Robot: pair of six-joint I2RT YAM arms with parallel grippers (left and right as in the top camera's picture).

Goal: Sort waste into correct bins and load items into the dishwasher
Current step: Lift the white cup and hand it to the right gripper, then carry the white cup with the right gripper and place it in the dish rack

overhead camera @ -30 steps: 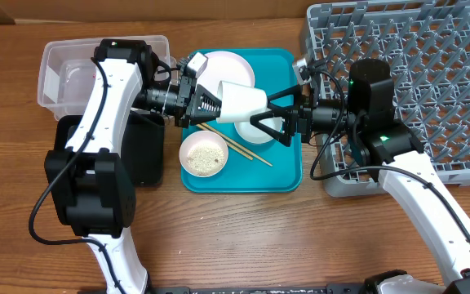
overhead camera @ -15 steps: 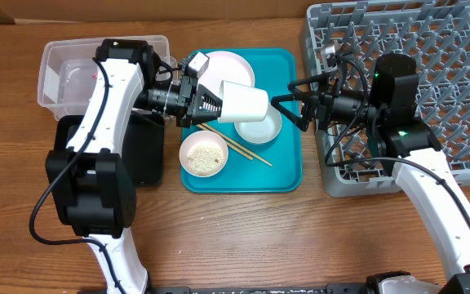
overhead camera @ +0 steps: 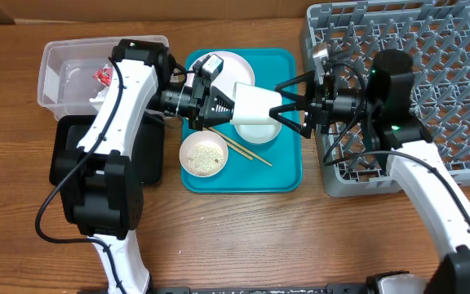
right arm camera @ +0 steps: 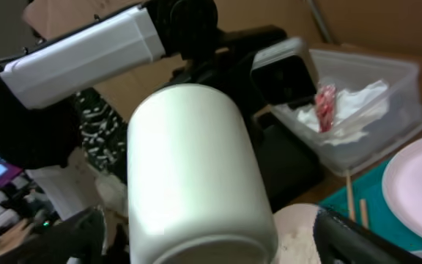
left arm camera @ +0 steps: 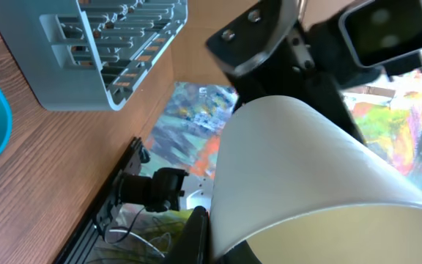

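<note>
Evidently a handover is under way. The small white cup [overhead camera: 255, 104] lies on its side in the air above the teal tray [overhead camera: 288, 175], at the centre of the overhead view. The left gripper [overhead camera: 228, 104] is clamped tight on the cup's left end. It holds the cup out level toward the right, probably because the dish rack [overhead camera: 431, 49] at upper right sits on the other arm's side. The right gripper [overhead camera: 288, 110] is spread wide, its fingers flanking the cup's free end without visibly touching it.
</note>
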